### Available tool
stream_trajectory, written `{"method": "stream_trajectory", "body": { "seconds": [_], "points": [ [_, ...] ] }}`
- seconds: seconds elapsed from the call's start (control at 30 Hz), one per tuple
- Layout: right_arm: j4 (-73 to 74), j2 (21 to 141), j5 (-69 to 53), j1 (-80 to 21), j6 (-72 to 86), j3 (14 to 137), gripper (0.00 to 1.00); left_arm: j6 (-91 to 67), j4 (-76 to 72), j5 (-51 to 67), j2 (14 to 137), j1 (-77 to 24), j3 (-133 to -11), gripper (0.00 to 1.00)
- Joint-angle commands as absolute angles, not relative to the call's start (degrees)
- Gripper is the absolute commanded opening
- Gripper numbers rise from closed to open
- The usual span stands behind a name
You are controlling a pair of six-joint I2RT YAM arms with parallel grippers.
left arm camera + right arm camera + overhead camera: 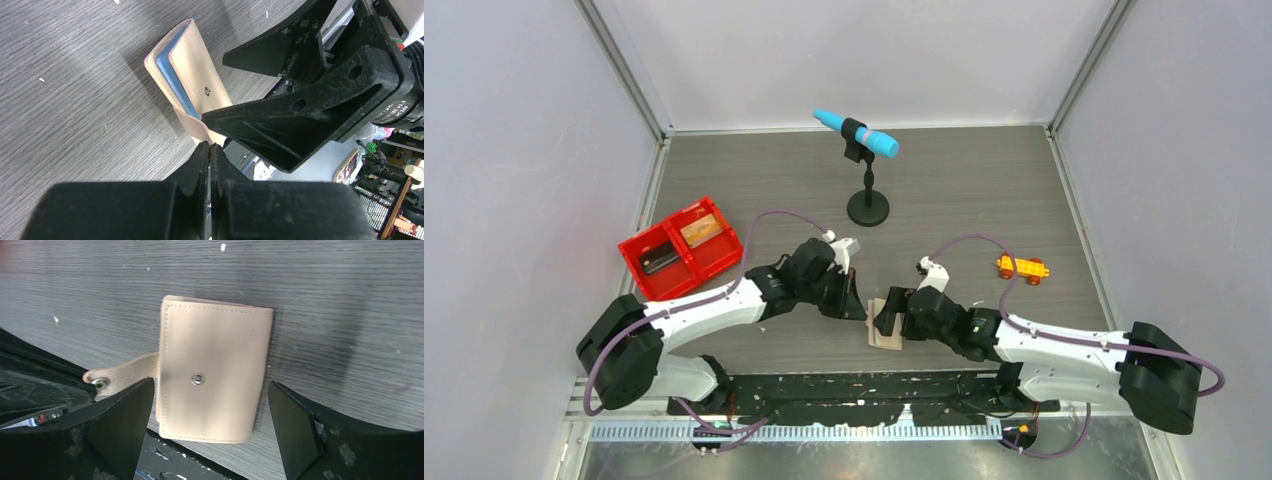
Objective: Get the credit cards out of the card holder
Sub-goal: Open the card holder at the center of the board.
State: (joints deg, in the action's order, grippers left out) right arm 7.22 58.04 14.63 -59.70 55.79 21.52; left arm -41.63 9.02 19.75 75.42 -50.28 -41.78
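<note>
The tan card holder (886, 335) lies folded at the table's near edge, snap stud up in the right wrist view (212, 365). In the left wrist view the holder (197, 75) gapes slightly, showing blue sleeve edges (172, 77). My left gripper (856, 305) is shut on its side tab (197, 131), fingertips together (209, 146). My right gripper (889, 318) is open, its jaws straddling the holder (210, 425) without touching it. A dark card (658, 260) and a tan-orange card (701, 230) lie in the red tray.
The red two-compartment tray (636, 268) stands at the left. A blue microphone on a black stand (864, 150) is at the back centre. An orange-yellow toy car (1022, 267) sits to the right. The table's front edge runs just below the holder.
</note>
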Motion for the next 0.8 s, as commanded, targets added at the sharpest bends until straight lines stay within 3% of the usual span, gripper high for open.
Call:
{"method": "stream_trajectory", "body": {
  "seconds": [0.0, 0.37, 0.6, 0.77],
  "points": [
    [3.8, 59.4, 13.6, -60.4, 55.5, 24.9, 0.92, -42.1, 6.0, 21.3, 73.0, -50.4, -41.1, 0.00],
    [7.4, 61.3, 16.2, -60.7, 56.0, 26.2, 0.91, -42.2, 6.3, 20.9, 71.7, -50.4, -41.2, 0.00],
    [11.1, 58.3, 18.7, -60.7, 55.8, 26.0, 0.80, -40.7, 10.4, 16.8, 70.7, -50.4, -41.8, 0.00],
    [13.7, 55.3, 20.3, -60.7, 55.8, 25.5, 0.78, -39.1, 15.2, 12.8, 70.0, -50.4, -42.5, 0.00]
  ]
}}
